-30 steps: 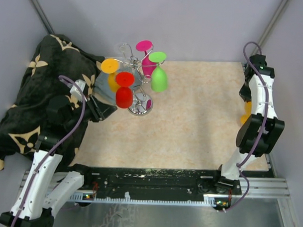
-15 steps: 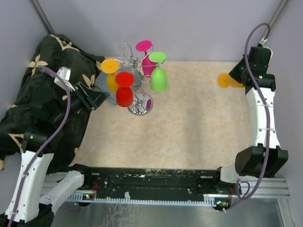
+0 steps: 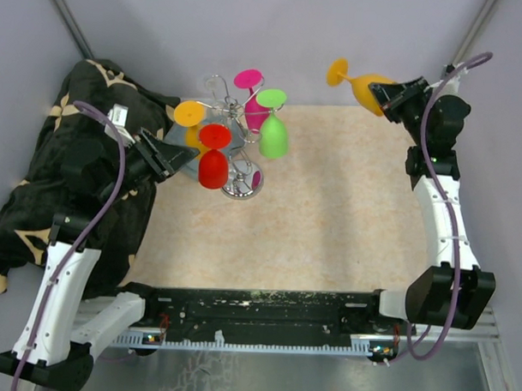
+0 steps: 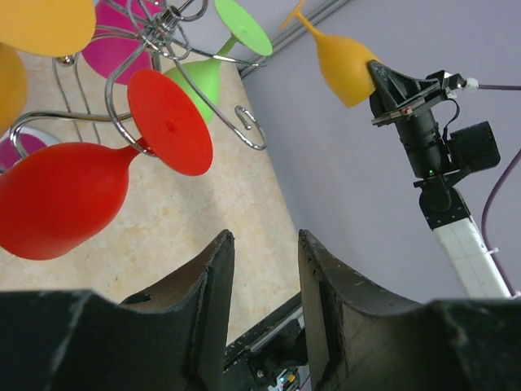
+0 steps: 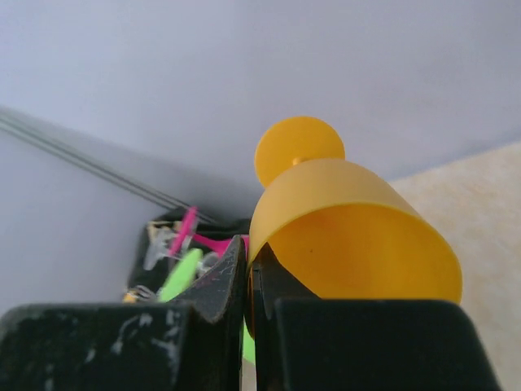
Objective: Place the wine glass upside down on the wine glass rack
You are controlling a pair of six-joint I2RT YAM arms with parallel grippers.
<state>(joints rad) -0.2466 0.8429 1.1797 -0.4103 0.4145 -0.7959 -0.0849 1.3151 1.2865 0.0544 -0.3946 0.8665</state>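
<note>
Right wrist: pincer (image 5: 248, 254) on glass (image 5: 342, 224) rim

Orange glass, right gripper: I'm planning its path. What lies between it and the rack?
Nothing: the top view shows only bare table between the held orange glass and the rack.

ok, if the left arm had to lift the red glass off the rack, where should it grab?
Probably the bowl of the red wine glass, coming from the left gripper's side. It hangs foot-up with its stem caught in a loop of the wine glass rack, so only the bowl hangs free below the wire.
</note>
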